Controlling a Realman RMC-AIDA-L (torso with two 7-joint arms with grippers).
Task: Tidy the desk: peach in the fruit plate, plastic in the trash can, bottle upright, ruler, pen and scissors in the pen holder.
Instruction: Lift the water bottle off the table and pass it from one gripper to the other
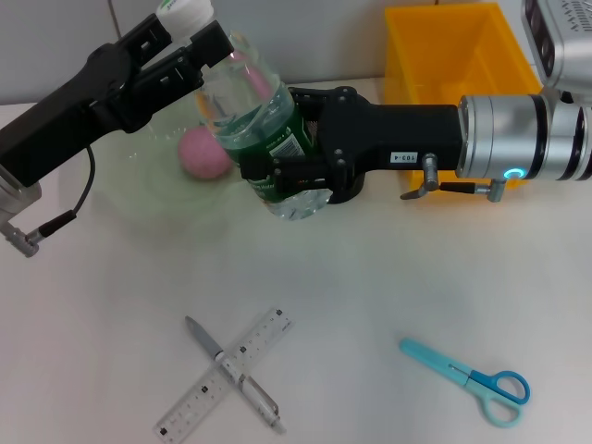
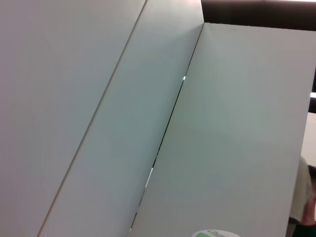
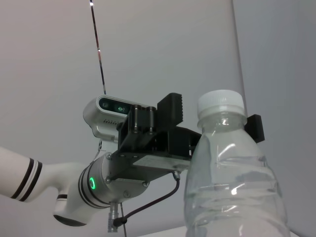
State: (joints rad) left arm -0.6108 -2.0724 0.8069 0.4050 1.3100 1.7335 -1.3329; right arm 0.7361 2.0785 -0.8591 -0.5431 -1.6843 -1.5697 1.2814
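Ruler (image 1: 225, 372) crossed with pen (image 1: 233, 372) nearest, scissors (image 1: 466, 379) to their right. Mid-desk, right gripper (image 1: 277, 171) clamps bottle (image 1: 254, 116) body; left gripper (image 1: 190, 37) open at its cap. Peach (image 1: 203, 154) in plate (image 1: 139, 190) behind.

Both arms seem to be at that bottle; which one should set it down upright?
Probably the right gripper: it grips the bottle around its body, while the left gripper is only open at the cap.
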